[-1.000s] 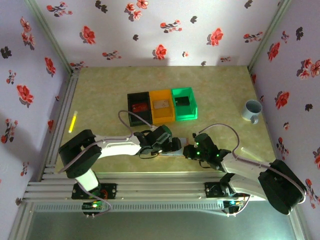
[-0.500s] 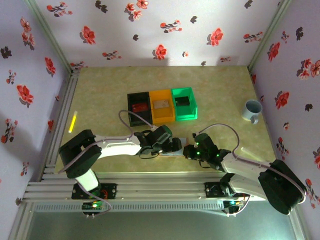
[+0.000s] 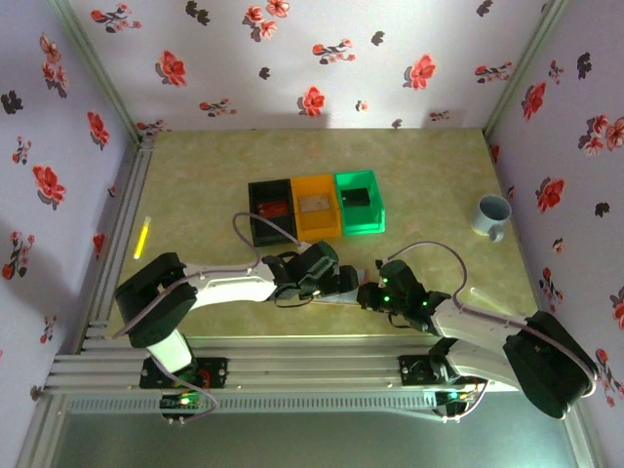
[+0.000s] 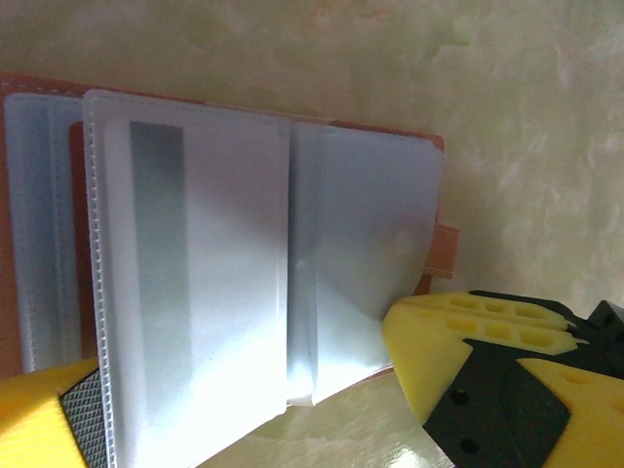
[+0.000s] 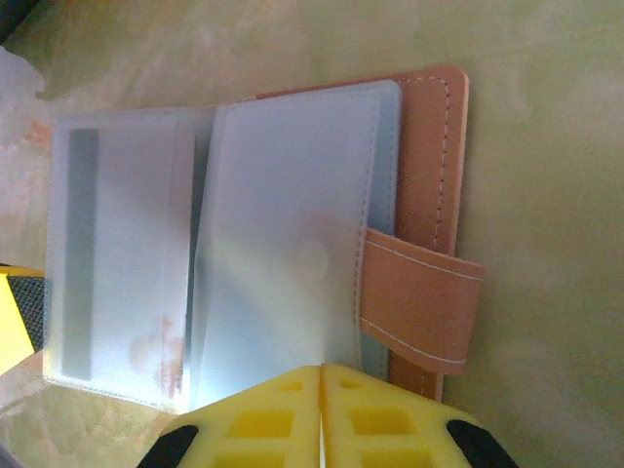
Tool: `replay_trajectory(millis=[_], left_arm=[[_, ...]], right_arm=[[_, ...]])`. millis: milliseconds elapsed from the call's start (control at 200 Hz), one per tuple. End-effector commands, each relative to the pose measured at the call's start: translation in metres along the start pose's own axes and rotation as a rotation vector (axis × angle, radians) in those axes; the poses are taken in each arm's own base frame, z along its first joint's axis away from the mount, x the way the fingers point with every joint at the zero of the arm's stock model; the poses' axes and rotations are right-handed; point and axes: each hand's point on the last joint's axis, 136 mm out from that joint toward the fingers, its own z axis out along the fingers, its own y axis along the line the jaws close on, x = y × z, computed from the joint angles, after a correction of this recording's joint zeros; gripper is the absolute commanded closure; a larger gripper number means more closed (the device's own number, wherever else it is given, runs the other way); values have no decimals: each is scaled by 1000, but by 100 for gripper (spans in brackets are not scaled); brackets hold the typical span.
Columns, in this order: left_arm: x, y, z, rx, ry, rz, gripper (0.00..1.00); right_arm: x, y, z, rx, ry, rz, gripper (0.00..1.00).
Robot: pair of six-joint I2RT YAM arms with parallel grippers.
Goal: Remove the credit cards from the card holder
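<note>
Low in the overhead frame, just under the row of bins, the card holder [image 5: 421, 146] lies open and flat on the table [image 5: 556, 175], with the two grippers meeting over it. The left gripper [image 3: 343, 286] is spread wide and grasps nothing. In its wrist view one yellow finger [image 4: 39, 414] sits at the lower left corner, right beside the clear sleeves [image 4: 351, 253]. A card with a grey stripe [image 4: 156, 244] shows through the nearest sleeve.

The right gripper [image 5: 322, 380] is clenched, its tips pressed together at the bottom edge of its wrist view, right at the sleeves' edge beside the brown strap [image 5: 419, 302]. I cannot tell whether it nips a sleeve or merely presses there.

As I see it, no card is out yet, and the trouble lies in the plastic. If the left fingers close on sleeve and card together, the pull would lift or drag the whole holder instead of freeing the card. If the right tips have only a shallow purchase, the holder could slide off across the smooth table, or the loose leaf could fold over and hide the card's edge.
</note>
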Motion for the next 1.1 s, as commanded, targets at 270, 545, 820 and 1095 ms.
replay_trajectory(millis=[270,545,820,1095], left_arm=[[-5,-15,-1,20,-21,26,0],[-9,-24,-3,41,-29,22,0],[-10,-39,-2,78,-33,18,0],[-10,-48,3,101,-27,10,0]], right_arm=[[8,-12,1,41,10,11,92],[6,-10,-1,35,1,8,92],[1,-4,-9,15,-25,-1,91],[-3,-3,-24,17,-64,-19,89]])
